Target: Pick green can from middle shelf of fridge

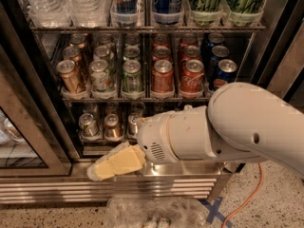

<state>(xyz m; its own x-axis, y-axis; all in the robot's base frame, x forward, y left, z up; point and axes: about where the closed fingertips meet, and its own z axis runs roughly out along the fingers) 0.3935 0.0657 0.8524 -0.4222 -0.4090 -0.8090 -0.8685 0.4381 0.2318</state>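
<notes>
Camera view: gripper (pixel 98 171) low at fridge (pixel 47 186) base, arm (pixel 228 127) horizontal.

Claw (pixel 97 171) hangs below the open-fronted middle shelf (pixel 147 99), packed with cans (pixel 162 76).

You are seeing a readable brand: Coca-Cola script on a front red can (pixel 192 78), middle shelf (pixel 137 99). The gripper (pixel 98 171) is hovering low before the fridge (pixel 190 171).

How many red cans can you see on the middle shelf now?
6 red cans, in two lanes: left lane front, middle, back; right lane front, middle, back. More may hide behind. Tool sits below the middle shelf.
</notes>
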